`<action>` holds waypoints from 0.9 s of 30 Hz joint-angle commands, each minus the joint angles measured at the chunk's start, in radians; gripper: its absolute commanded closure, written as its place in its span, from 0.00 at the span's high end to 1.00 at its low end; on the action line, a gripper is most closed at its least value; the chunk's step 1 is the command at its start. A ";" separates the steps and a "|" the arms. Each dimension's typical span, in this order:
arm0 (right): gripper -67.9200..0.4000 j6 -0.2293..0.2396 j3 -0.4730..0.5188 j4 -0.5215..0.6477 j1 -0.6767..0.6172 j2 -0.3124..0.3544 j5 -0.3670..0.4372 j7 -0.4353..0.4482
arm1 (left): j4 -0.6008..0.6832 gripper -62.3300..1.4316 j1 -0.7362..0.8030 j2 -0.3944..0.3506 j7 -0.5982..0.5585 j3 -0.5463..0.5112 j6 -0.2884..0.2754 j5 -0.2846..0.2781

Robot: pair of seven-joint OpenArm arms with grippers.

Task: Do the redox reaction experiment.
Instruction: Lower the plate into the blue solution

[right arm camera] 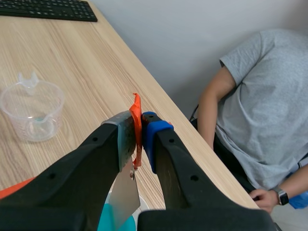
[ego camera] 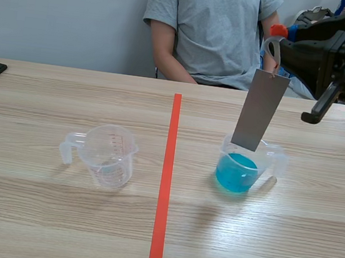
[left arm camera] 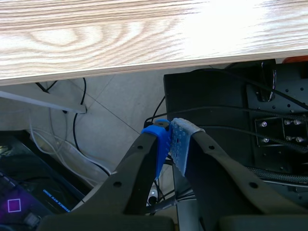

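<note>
1. Right gripper (right arm camera: 139,130): its two fingers are closed on an orange-red tab (right arm camera: 136,109), which is pinched flat between the pads. The arm is raised above the table (ego camera: 55,215).
2. Grey metal strip (ego camera: 260,108): it is hung from the tab, directly below the gripper and slightly tilted. Its lower end is set inside the rim of the measuring cup of blue liquid (ego camera: 238,171). Whether the end is wetted cannot be told.
3. Handling of the strip: it is judged to be thin, stiff and light. Because it is hung from a single point, it can be expected to swing. The tab is judged the best place for a hold, since the smooth faces would probably slip and the fingers are kept out of the liquid.
4. Handling of the filled cup: it is judged to be light, clear plastic that is easily tipped if the strip is pressed against its wall.
5. Empty measuring cup (ego camera: 103,155): it is seen further ahead of the right gripper, well apart from the filled one.
6. Left gripper (left arm camera: 171,144): its fingers are closed together on nothing, with the pads touching, below the table edge.
</note>
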 commanded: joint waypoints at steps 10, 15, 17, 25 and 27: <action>0.02 0.017 0.013 -0.116 0.012 -0.055 -0.087 0.106 | 0.013 0.08 0.002 -0.001 -0.013 0.002 -0.005 -0.006; 0.02 0.020 0.013 -0.169 0.012 -0.082 -0.140 0.156 | 0.013 0.08 0.002 -0.001 -0.013 0.002 -0.005 -0.006; 0.02 0.021 0.013 -0.199 0.015 -0.095 -0.164 0.182 | 0.013 0.08 0.002 -0.001 -0.014 0.002 -0.005 -0.006; 0.02 0.074 0.013 -0.327 0.061 -0.161 -0.252 0.240 | 0.013 0.08 0.002 -0.001 -0.013 0.002 -0.005 -0.006; 0.02 0.100 0.012 -0.358 0.080 -0.172 -0.253 0.240 | 0.013 0.08 0.002 -0.001 -0.013 0.002 -0.005 -0.006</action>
